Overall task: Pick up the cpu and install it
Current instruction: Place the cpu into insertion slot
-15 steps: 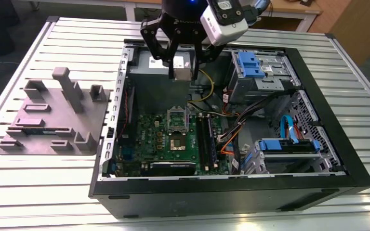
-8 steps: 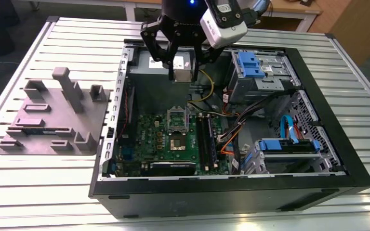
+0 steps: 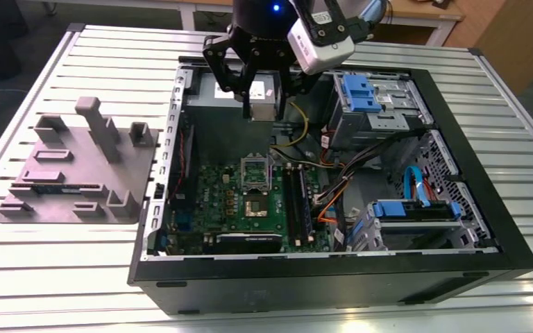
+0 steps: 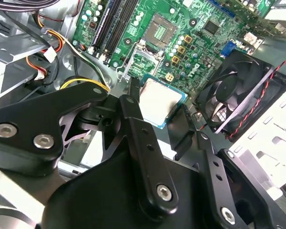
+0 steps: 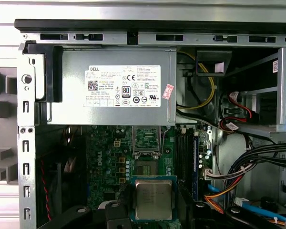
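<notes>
**Table (image 3: 53, 277) with an open computer case (image 3: 341, 281); gripper (image 3: 261, 104) grasping the cpu (image 4: 161, 101).**
The case lay on its side on the slatted table, its green motherboard (image 3: 213, 195) facing up. The gripper hung above the case, clamped on two edges of the cpu, which was held in the air, clear of the open socket (image 3: 255, 206).

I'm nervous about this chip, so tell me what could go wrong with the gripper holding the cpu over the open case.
1. The gripper pinches the cpu by its edges above the motherboard; a slip would likely drop it onto the board.
2. The socket lies open with its frame raised beside it; a tilted or turned cpu could damage the contacts.
</notes>
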Robot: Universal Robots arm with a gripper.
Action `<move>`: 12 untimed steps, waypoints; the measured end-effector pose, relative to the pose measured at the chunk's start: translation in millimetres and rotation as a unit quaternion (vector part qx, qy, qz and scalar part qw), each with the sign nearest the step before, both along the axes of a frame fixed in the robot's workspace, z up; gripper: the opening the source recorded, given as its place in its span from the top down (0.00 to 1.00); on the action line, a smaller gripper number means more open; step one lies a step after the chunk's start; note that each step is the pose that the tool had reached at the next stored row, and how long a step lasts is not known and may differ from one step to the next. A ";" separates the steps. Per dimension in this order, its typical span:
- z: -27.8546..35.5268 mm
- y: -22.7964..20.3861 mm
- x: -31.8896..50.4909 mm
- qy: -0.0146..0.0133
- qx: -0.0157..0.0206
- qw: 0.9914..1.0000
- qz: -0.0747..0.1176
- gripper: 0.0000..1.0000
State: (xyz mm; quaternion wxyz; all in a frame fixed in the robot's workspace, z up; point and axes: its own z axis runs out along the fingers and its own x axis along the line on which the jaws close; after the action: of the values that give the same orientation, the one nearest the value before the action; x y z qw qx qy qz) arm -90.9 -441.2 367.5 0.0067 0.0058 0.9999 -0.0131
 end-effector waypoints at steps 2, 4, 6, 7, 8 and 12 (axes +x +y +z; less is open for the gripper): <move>0.0 0.0 0.0 0.000 0.000 1.000 0.000 0.53; -0.1 0.0 0.0 0.000 0.000 1.000 0.000 0.53; -0.1 0.0 0.0 0.000 0.000 1.000 0.000 0.53; -0.3 -0.2 -0.1 0.000 0.000 1.000 0.000 0.53; -0.3 -0.3 0.0 0.000 0.000 1.000 0.000 0.53; -2.3 -1.8 0.0 0.000 0.000 1.000 0.000 0.53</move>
State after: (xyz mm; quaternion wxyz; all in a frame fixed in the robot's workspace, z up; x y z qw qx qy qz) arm -90.9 -443.0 365.2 0.0068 0.0058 0.9999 -0.0131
